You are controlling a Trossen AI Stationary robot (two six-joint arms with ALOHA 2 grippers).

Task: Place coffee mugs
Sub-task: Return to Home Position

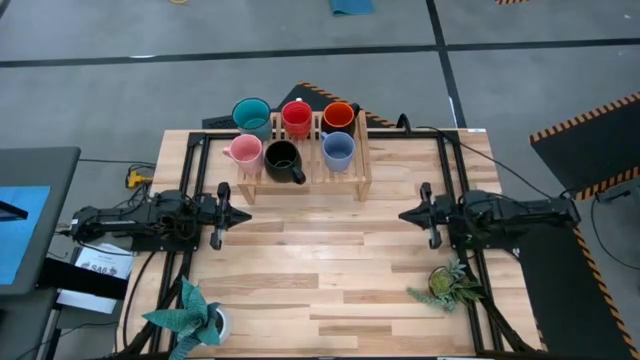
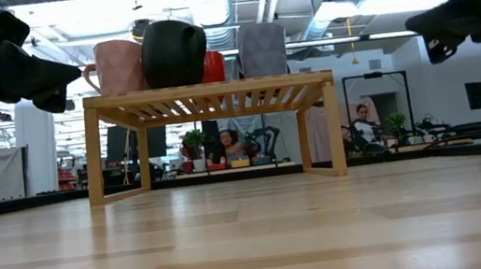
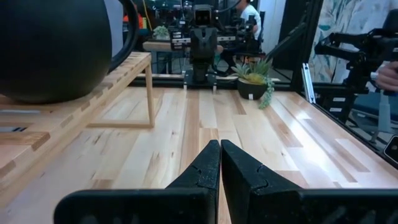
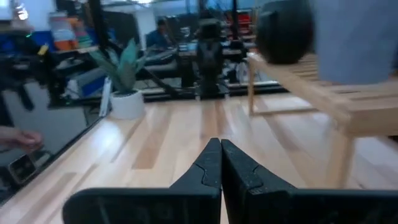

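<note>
Coffee mugs, six small handled ceramic ones, all stand upright on a low slatted shelf of pale wood (image 1: pixel 362 165) at the far middle of the light plank worktop (image 1: pixel 330 270), in two rows of three. In the back row, from the left, are the teal mug (image 1: pixel 251 117), the red mug (image 1: pixel 296 118) and the orange mug with a dark outside (image 1: pixel 339 116). In the front row, each just before its partner, are the pink mug (image 1: pixel 245 152) with its handle out to the left, the glossy black mug (image 1: pixel 283 160) with its handle toward the front right, and the pale blue mug (image 1: pixel 338 150). Neighbours sit close together; whether they touch I cannot tell.

The left end effector (image 1: pixel 245 213) hangs above the left side of the worktop, in front of the shelf's left end and about level with the shelf's top, pointing toward the middle. Its two dark fingers are pressed together tip to tip with nothing between them. Near the front left corner stands a teal-leaved plant in a small white pot (image 1: pixel 195 318).

The right end effector (image 1: pixel 403 214) faces it from the right side, pointing inward, and its fingers likewise meet on nothing. Just in front of that arm sits a green trailing plant in a small pot (image 1: pixel 447 285). Both end effectors are well apart from the shelf and the mugs.
</note>
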